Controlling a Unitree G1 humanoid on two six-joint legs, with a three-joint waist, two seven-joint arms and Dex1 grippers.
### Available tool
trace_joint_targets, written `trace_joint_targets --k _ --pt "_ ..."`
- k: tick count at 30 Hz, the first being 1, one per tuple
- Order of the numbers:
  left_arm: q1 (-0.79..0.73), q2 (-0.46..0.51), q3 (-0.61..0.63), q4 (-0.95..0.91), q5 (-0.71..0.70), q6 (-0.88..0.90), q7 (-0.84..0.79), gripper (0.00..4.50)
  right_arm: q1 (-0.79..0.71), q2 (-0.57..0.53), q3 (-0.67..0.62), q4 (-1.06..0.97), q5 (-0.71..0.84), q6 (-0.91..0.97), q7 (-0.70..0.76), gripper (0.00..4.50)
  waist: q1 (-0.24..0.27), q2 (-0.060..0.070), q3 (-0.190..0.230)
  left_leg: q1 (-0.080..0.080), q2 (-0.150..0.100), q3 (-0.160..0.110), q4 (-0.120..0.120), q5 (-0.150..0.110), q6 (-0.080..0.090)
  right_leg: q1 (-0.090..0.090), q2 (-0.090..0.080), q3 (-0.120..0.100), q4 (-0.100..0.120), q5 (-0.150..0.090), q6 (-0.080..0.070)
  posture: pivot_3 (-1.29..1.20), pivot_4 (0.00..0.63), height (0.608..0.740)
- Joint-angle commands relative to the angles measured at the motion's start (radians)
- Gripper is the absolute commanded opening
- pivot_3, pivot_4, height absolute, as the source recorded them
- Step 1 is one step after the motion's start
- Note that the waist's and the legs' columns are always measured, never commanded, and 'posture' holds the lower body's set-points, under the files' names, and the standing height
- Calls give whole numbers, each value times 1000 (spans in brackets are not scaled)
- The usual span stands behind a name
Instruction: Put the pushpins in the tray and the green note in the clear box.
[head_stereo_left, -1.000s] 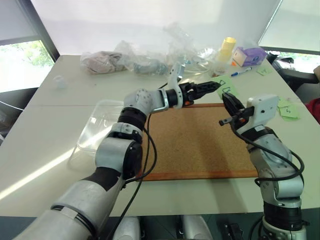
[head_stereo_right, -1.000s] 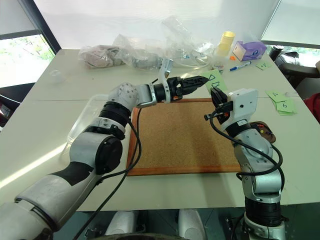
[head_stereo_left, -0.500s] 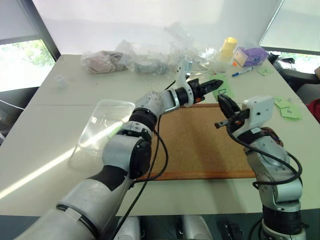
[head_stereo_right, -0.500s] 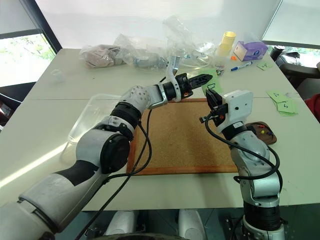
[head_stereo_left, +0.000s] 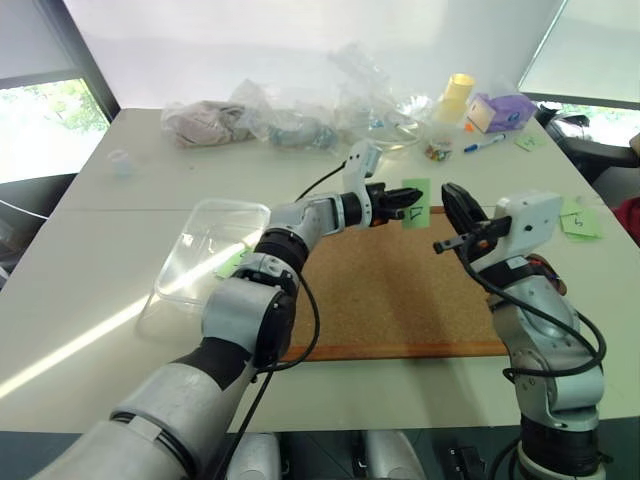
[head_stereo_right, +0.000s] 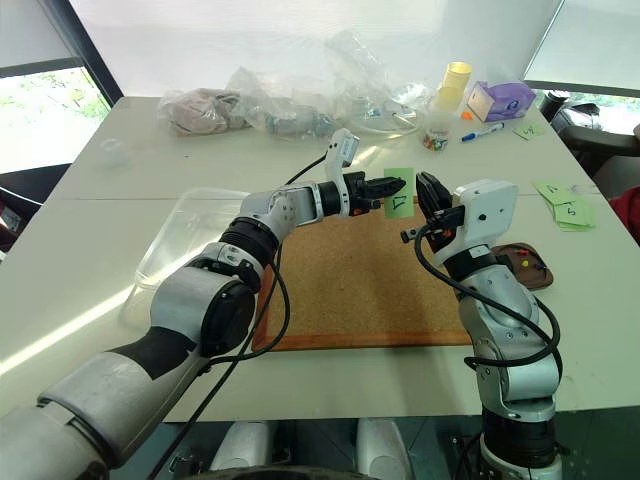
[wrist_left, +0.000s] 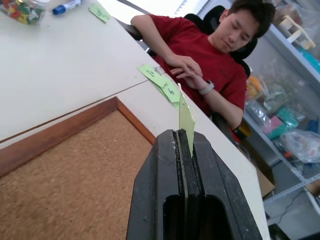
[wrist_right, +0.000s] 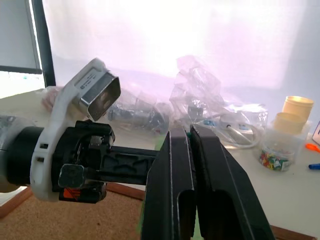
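Paper is in my left gripper (head_stereo_right: 393, 184): its two fingers are pinched flat on one edge of the green note (head_stereo_right: 400, 191), which stands upright off the fingertips, lifted above the far edge of the cork board (head_stereo_right: 360, 275). My right gripper (head_stereo_right: 430, 195) sits just beside the note, its fingers pressed together with nothing visibly between them.

What matters for the coming move is where the clear box (head_stereo_left: 205, 250) lies. It rests on the table on the robot's left, beyond the board's left edge, back along the left forearm from the gripper, and its long axis runs away from me. I judge the left arm the better carrier, since the box is on its own side and the right arm would have to reach across the whole board.

Beside the right forearm, the tray (head_stereo_right: 527, 264) rests off the board's right edge with what look like pushpins in it.
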Motion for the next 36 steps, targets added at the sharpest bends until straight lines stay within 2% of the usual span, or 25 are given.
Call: trace_joint_targets --k 1,4,9,14,16,20,26,29,36 --pt "-6 16 34 -39 -31 30 -4 32 24 27 -96 -56 59 13 -49 0 1 0 0 0 0 0 0 0 0 0 0 0 0 0 0 0 150 737" --pt "18 45 17 -126 -41 112 -41 32 86 18 -212 -14 65 25 -84 0 1 0 0 -2 0 0 1 0 0 0 0 -1 0 0 0 0 150 737" --pt "211 129 -150 -608 -66 315 -164 32 156 -48 -398 205 102 53 -70 0 -2 0 0 -2 0 0 1 0 0 0 0 -1 0 0 0 0 150 737" --pt "392 242 -330 -962 -51 377 -218 32 144 -116 -437 366 110 18 6 0 -4 2 -1 1 0 0 0 1 -2 0 0 1 3 0 0 0 150 737" --pt "427 267 -364 -1022 -51 376 -221 32 128 -136 -433 406 107 16 19 0 -5 3 -1 4 0 0 0 1 -2 2 0 3 3 0 0 0 150 737" --pt "452 256 -364 -1081 -82 405 -178 32 89 -165 -423 508 99 27 31 0 -2 3 -1 6 0 0 0 1 -2 4 0 4 3 0 0 0 150 737" --pt "470 244 -369 -1076 -88 406 -148 32 42 -173 -404 613 90 4 48 0 -2 3 -1 6 0 0 0 1 -1 4 0 4 2 0 0 0 150 737" --pt "472 240 -375 -1066 -83 399 -146 0 23 -172 -393 647 80 -10 52 989 -3 3 -1 6 0 0 0 1 -1 4 0 4 2 0 0 0 150 737" --pt "467 244 -376 -1069 -85 403 -144 0 24 -170 -389 646 75 -15 48 4469 -2 3 -1 6 0 0 0 1 -1 4 0 4 2 0 0 0 150 737"
